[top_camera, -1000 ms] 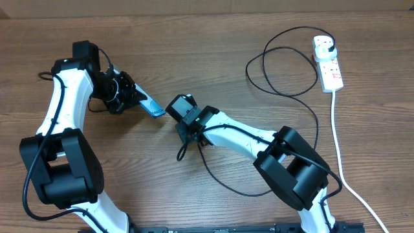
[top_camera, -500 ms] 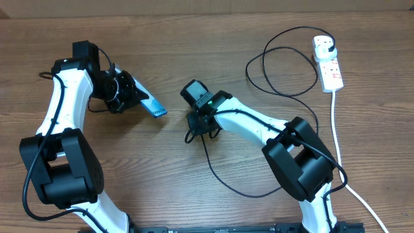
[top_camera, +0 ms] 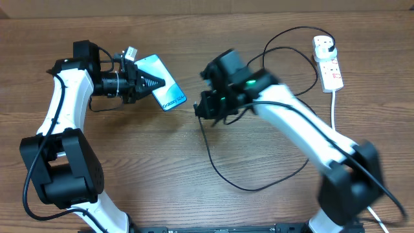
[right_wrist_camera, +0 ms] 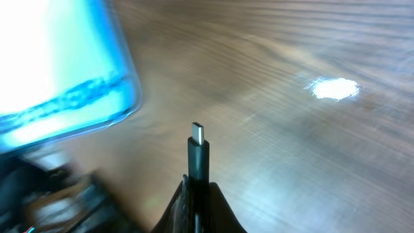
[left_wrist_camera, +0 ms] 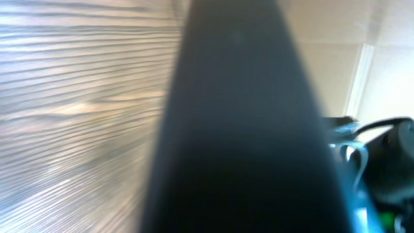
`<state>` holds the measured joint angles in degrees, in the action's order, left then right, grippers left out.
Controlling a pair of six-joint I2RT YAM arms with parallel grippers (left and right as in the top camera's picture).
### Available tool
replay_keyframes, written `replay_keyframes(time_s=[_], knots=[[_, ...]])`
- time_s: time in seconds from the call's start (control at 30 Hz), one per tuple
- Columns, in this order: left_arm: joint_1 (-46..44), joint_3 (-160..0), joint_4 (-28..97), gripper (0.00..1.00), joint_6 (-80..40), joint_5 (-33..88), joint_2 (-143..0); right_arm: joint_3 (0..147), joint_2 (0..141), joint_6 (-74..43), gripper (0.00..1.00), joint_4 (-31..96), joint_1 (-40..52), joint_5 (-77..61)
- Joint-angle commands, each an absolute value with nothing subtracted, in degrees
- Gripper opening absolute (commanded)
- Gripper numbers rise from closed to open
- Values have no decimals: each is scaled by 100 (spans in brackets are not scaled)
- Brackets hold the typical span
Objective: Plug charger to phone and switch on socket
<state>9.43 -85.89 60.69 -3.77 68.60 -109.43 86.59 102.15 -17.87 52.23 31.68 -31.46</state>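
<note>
The phone (top_camera: 167,92), its cyan screen facing up, is tilted above the table with my left gripper (top_camera: 150,83) shut on its left end. In the left wrist view the phone (left_wrist_camera: 239,129) is a dark blur that hides the jaws. My right gripper (top_camera: 202,111) is shut on the charger (top_camera: 213,162) at its connector, a short way right of the phone. In the right wrist view the connector tip (right_wrist_camera: 198,152) sticks up out of my right gripper (right_wrist_camera: 197,189), and the phone (right_wrist_camera: 58,71) is at the upper left, apart from it. The socket (top_camera: 328,65) lies at the far right.
The black cable loops across the middle of the table and up to a white plug (top_camera: 330,45) in the strip's far end. A thick white cord (top_camera: 337,136) runs from the strip toward the front right. The right arm (top_camera: 304,129) spans the table's right half.
My left gripper has lifted and turned the phone, so its screen now faces up, farther right. The right gripper has risen and moved right and away with the connector.
</note>
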Motion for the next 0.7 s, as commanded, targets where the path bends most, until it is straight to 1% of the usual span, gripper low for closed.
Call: replay_keyframes(time_s=[0.0,0.13,0.27,0.37,0.53,0.67], knots=[[974,-8635,6084,4,198,8178,-10899,8820,9686,-1297,4,5596,2908,-4652],[974,-8635,6080,4,451,9072,-10899,8820,9426,-878,4,6471,2681,-5052],[939,-8637,6254,4,366,9065,-10899,8807,9419,156,4,7024,2628,-6416],[808,-8637,6563,4,381,9065,-10897,8807,9419,379,4,7102,2628,-6947],[473,-8637,6619,4,386,9067,-10897,8805,9419,368,4,6997,2628,-6947],[329,-8637,6617,4,384,9065,-10897,8785,9419,148,4,6997,2628,-6473]])
